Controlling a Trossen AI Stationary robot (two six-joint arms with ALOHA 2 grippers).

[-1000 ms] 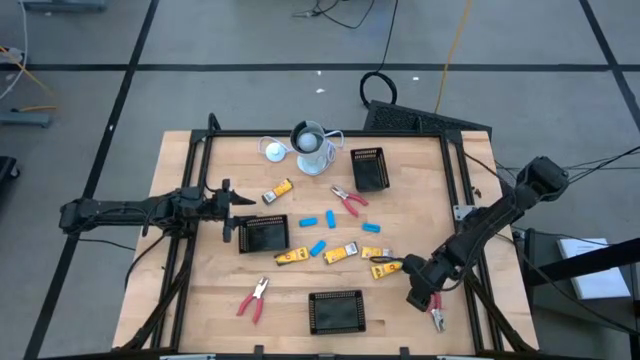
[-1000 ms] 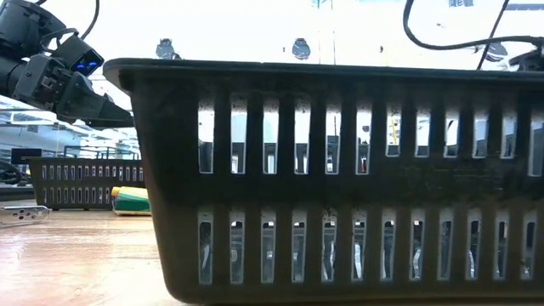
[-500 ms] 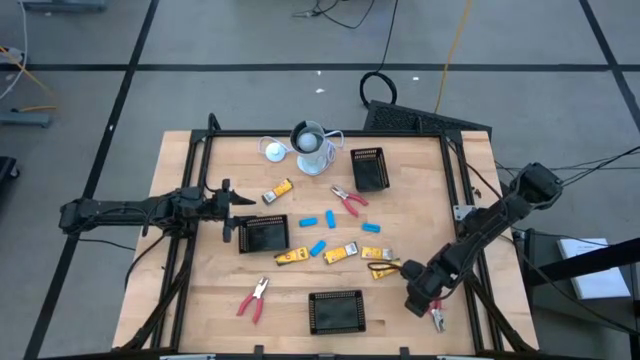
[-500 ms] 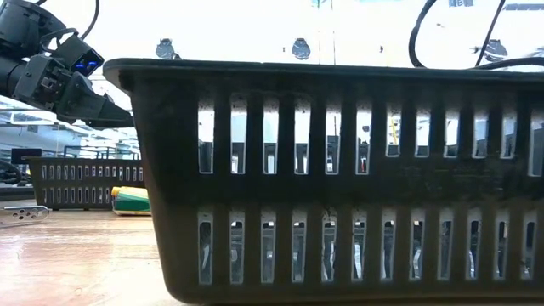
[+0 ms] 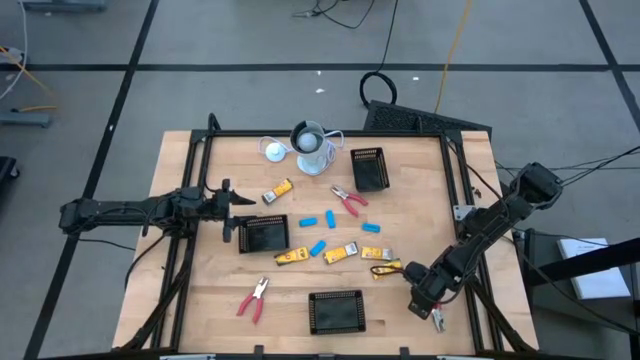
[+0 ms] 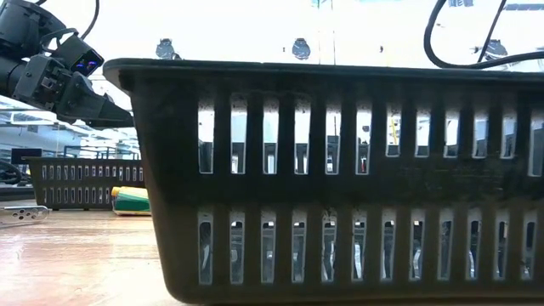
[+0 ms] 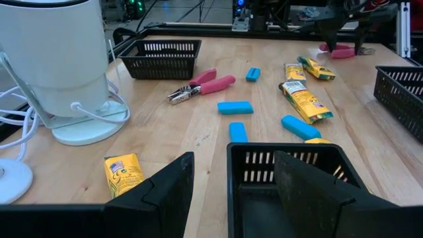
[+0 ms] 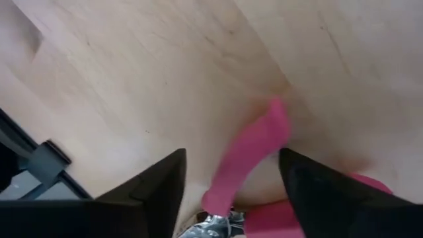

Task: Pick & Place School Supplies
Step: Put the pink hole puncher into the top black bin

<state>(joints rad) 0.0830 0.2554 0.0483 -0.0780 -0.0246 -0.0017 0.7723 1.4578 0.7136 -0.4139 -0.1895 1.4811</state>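
Near edge of the wooden table (image 5: pixel 210 310): one black mesh tray (image 5: pixel 336 311) sits at the centre front. To its left lies a pair of red-handled pliers (image 5: pixel 253 298), well apart from both arms.

At the front right corner, the right gripper (image 5: pixel 432 308) is lowered over a second pair of red-handled pliers (image 5: pixel 438 320). In the right wrist view its two dark fingers (image 8: pixel 153 192) stand apart on either side of a pink-red handle (image 8: pixel 254 158) lying on the wood. The jaws straddle the handle; contact with it cannot be confirmed, and the tool rests on the table.

Middle band: a yellow-and-black piece (image 5: pixel 382 269) lies just left of the right gripper. Further yellow-and-black pieces (image 5: pixel 341 253) and a light-blue piece (image 5: pixel 317 247) lie in a loose row. A second black mesh tray (image 5: pixel 264 235) stands left of them.

The left gripper (image 5: pixel 228 210) hovers at the left side, just beside that tray. In the left wrist view its fingers (image 7: pixel 165 188) are parted, one outside the tray's left wall and one over its interior, and hold nothing.

Far band: a third pair of red-handled pliers (image 5: pixel 349 201), more light-blue pieces (image 5: pixel 319 219), a yellow-and-black piece (image 5: pixel 279 190), a third black mesh tray (image 5: pixel 369 169), then a pale grey cup (image 5: pixel 312 150) and a round white disc (image 5: pixel 273 151).
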